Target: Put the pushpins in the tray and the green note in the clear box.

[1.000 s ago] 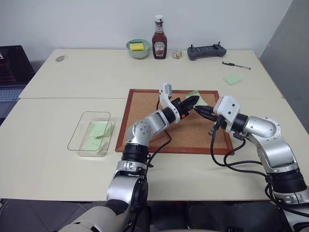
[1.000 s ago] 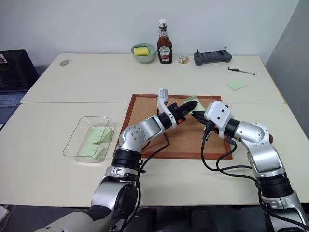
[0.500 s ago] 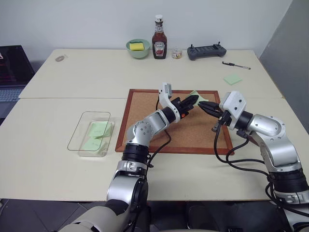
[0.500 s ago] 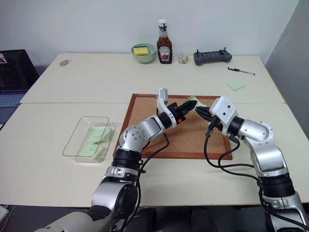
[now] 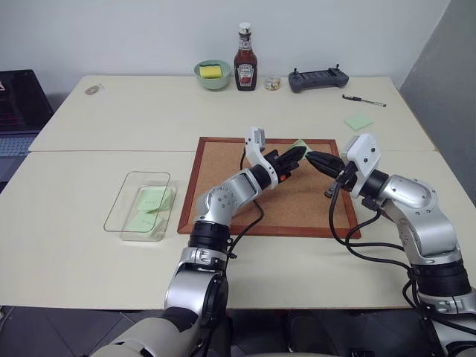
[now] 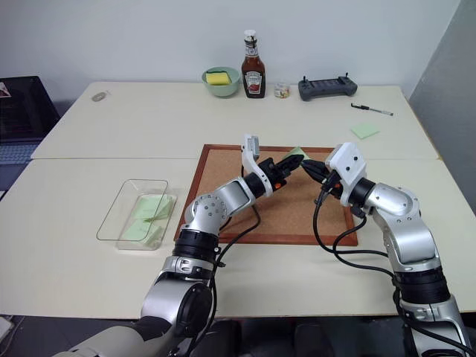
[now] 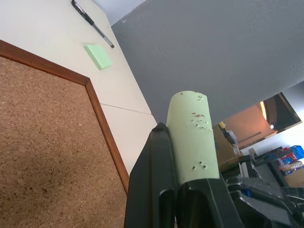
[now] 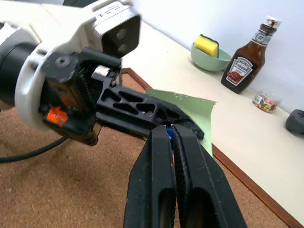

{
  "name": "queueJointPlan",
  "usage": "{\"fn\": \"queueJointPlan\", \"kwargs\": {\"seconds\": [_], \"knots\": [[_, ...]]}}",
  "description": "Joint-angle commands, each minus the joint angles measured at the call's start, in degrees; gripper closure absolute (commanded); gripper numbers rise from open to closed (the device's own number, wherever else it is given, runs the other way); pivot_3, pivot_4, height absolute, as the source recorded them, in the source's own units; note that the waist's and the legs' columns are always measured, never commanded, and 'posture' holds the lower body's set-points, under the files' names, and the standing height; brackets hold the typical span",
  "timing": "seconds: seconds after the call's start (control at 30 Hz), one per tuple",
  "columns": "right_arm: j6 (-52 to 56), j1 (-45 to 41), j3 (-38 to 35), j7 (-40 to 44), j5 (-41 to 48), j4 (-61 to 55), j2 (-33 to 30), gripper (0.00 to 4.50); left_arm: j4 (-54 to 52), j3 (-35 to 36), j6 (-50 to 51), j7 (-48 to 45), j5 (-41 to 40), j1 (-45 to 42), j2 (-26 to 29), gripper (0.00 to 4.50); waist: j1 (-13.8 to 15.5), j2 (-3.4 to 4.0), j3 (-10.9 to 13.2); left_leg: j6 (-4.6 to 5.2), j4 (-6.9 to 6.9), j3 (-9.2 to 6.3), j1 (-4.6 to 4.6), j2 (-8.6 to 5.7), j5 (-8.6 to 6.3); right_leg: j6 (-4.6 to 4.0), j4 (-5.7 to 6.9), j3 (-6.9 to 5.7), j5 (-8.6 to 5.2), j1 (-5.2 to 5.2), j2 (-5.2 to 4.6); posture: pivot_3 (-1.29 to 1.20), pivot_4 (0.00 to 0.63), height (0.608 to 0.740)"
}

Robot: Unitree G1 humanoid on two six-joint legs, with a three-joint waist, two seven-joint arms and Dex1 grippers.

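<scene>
My left gripper [image 5: 300,153] clamped on the green note [image 7: 192,137] above the corkboard [image 5: 223,186], right gripper [image 5: 312,158] clenched tight, blue pushpin [image 8: 169,134] pinched at its tips.

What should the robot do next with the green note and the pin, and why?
Probably carry the pin away to the tray. The right gripper is shut on what looks like a blue pushpin, off the green note. The left gripper holds that note above the corkboard, so it looks free to go to the clear box afterwards.
</scene>
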Motion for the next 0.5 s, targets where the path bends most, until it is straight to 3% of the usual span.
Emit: {"fn": "queueJointPlan", "kwargs": {"seconds": [0.03, 0.5], "knots": [[2.6, -1.4, -2.7, -1.4, 2.5, -2.8, 0.2, 4.50, -0.6, -0.7, -1.2, -0.3, 0.5, 0.4, -4.7, 4.46, 0.0, 0.00, 0.0, 0.00, 0.00, 0.00, 0.00, 0.00, 0.00, 0.00, 0.00, 0.00, 0.00, 0.00, 0.00, 0.00, 0.150, 0.740], [12.9, -2.1, -5.9, -5.0, 9.5, -4.8, 1.6, 4.50, -0.6, -1.4, -1.9, -0.7, 1.3, 1.0, -4.4, 4.46, 0.0, 0.00, 0.0, 0.01, -0.01, 0.00, -0.02, 0.00, -0.01, 0.00, 0.00, 0.00, 0.00, -0.01, 0.00, 0.00, 0.150, 0.740]]}}
